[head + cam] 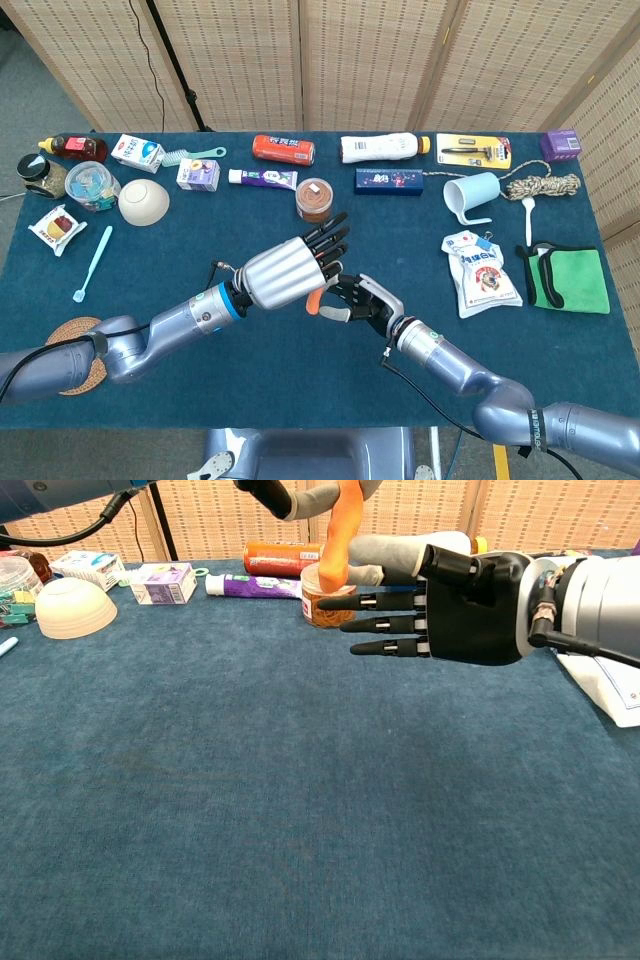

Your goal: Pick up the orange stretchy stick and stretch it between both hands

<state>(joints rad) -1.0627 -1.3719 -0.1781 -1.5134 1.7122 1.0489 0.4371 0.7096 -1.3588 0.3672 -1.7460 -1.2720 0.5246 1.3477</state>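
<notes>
The pickup looks done and the handover to a two-hand grip is in hand: the stick [314, 299] is off the bench [200, 235], hanging from the left hand [285, 270] above the middle of the cloth. What is left, as I judge it, is for the right hand [360, 300] to take the free lower end, then for both to draw apart.

The left hand grips the stick's upper part; its back faces the head camera, so the grip itself is hidden there, with the fingers pointing far and right. In the chest view the stick [343, 535] drops from that hand at the top edge, its lower end in front of the jar [318, 595] of rubber bands far behind.

The right hand [460, 605] is spread, fingers [385, 625] straight and pointing left, thumb above them. It holds nothing. Its fingertips are just beside the stick's lower end; whether they touch it I cannot tell.

Next move: bring the right hand a little further left so the stick's end lies between thumb and fingers, then curl them firmly round it before pulling.
</notes>
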